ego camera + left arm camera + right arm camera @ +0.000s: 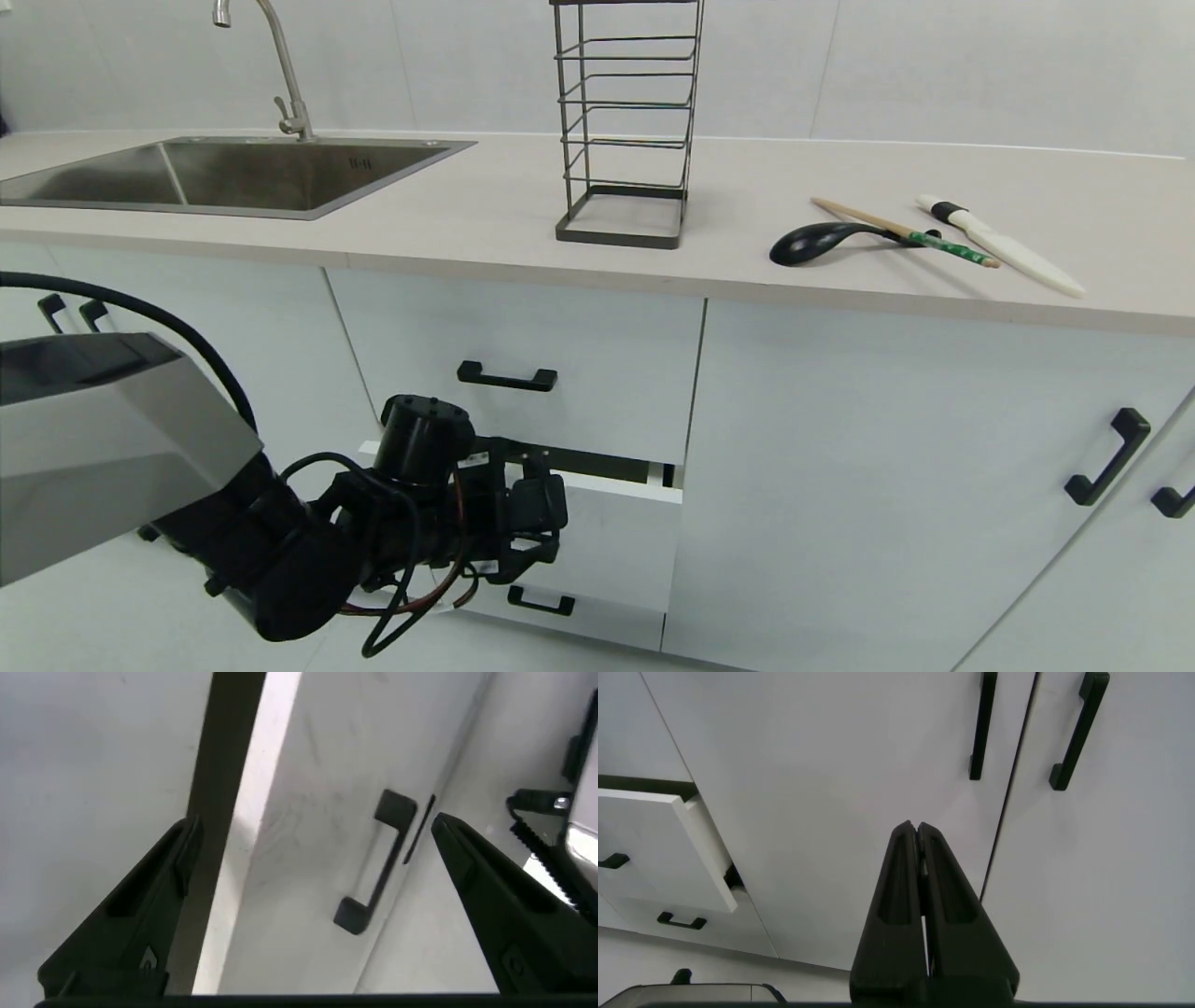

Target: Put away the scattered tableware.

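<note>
Our left gripper (534,546) hangs wide open and empty at the partly open drawer (621,537). The right gripper (920,840) is pressed closed, holding nothing. A misjudged nudge could shut the drawer. On the countertop (467,215), at 2 o'clock, the black spoon (822,241) lies bowl toward 9. The chopsticks (901,229) and white spatula (1008,247) run 10-to-4.

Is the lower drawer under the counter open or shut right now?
Partly open: the lower drawer front juts out beyond the upper drawer, with a dark gap above it.

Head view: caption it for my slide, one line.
Left gripper at the partly open drawer; black spoon, chopsticks and a white utensil lie on the counter.
</note>
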Available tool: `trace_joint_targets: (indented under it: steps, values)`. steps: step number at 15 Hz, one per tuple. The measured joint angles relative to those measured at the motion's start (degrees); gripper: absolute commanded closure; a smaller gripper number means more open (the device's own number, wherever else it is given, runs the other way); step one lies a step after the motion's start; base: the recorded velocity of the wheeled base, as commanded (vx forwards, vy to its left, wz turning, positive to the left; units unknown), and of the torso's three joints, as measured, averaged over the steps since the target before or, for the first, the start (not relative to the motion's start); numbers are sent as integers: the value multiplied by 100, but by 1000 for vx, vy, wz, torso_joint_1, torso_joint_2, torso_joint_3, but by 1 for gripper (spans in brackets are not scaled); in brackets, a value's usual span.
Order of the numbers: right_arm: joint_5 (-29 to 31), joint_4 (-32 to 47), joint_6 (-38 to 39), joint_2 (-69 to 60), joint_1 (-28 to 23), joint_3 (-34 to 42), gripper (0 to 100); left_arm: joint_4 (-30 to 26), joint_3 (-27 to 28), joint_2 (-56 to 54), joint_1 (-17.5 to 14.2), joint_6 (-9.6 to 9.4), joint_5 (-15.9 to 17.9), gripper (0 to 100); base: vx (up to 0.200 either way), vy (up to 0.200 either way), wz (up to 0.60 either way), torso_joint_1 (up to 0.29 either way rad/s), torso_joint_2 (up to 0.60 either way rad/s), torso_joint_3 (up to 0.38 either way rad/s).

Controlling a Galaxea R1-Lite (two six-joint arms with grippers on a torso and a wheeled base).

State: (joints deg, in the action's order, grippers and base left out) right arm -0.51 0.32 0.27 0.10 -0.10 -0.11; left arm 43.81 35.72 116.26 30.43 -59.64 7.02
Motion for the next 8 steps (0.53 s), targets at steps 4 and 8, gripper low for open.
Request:
trace_joint_targets:
  steps: [4, 8]
  values:
    - [0, 0, 0, 0, 0, 0, 100, 371, -5, 407, -30, 7, 0, 0, 0, 0, 0, 0, 0, 0]
    - [0, 0, 0, 0, 0, 0, 100, 455, -319, 452, 0, 9, 6, 0, 0, 0, 0, 0, 0, 0]
